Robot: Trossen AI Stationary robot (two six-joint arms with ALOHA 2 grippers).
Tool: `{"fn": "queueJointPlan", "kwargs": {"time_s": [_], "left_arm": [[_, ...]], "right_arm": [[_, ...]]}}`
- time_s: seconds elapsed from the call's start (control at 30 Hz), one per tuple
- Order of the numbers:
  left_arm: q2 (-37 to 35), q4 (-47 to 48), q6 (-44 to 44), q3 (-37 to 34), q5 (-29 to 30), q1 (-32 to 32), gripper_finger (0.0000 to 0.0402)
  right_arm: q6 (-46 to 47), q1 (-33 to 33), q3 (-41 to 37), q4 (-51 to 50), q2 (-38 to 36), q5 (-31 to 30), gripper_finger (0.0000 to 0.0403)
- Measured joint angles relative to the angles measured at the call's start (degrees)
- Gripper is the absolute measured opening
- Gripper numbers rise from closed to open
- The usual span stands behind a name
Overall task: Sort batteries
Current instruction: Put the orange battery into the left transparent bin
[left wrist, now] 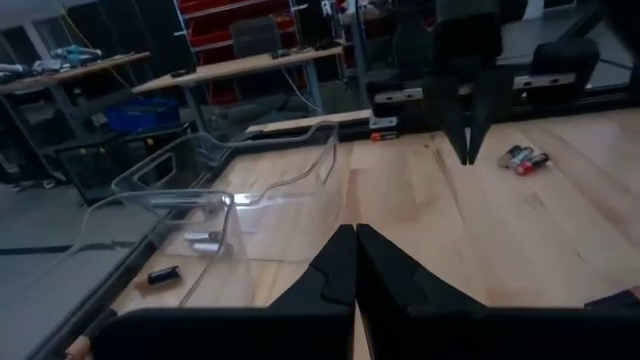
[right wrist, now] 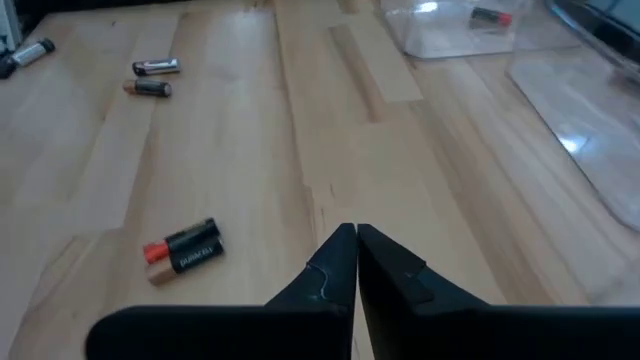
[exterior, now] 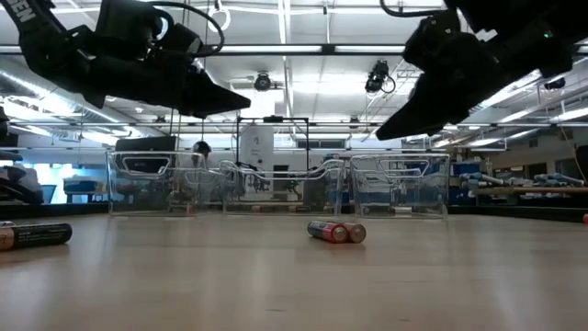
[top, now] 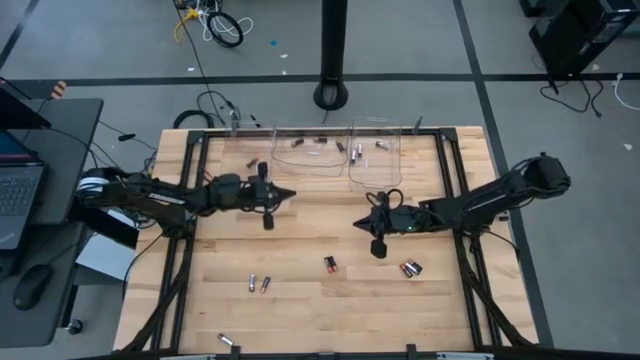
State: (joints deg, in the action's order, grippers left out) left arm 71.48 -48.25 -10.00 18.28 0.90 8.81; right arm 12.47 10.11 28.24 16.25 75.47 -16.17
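Batteries (top: 329,264) on counter (top: 300,310): small, hard, smooth, likely to roll; best pinched across the middle. Fingers pressed together, empty, on left gripper (top: 287,196) and right gripper (top: 357,224).

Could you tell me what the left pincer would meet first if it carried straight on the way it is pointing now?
Probably the right pincer. The shut left pincer points across the bare wooden table toward it, with no batteries between, though depth is hard to judge and it might pass just beside it.

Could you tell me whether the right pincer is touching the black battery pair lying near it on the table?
Apart. In the right wrist view the shut right pincer has bare wood between it and the black battery pair.
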Motion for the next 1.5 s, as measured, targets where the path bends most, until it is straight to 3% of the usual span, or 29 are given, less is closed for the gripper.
{"fn": "queueJointPlan", "kwargs": {"time_s": [0.4,0.63,0.83,0.97,1.13,1.5], "left_arm": [[0.02,-0.07,-0.5,0.0,-0.01,-2.75,0.0012],[0.02,0.14,0.04,0.0,-0.01,-3.55,0.0012],[0.04,0.17,-0.32,0.0,-0.27,-4.49,0.0012],[0.05,0.55,-0.36,0.0,-0.55,-5.22,0.0012],[0.07,2.43,-0.44,0.0,-0.6,-6.23,0.0012],[0.09,6.59,-1.76,0.0,-0.49,-7.75,0.0012]], "right_arm": [[-0.56,0.81,10.65,-1.17,11.82,6.85,0.0043],[2.92,2.83,21.31,-14.65,18.88,8.22,0.0081],[3.54,6.02,29.16,-19.24,26.84,8.43,0.0047],[2.62,7.79,35.76,-28.17,30.8,8.45,0.0039],[-1.61,9.08,45.4,-41.1,34.57,8.45,0.0099],[-7.2,8.35,57.44,-51.82,43.03,8.43,0.0305]]}}
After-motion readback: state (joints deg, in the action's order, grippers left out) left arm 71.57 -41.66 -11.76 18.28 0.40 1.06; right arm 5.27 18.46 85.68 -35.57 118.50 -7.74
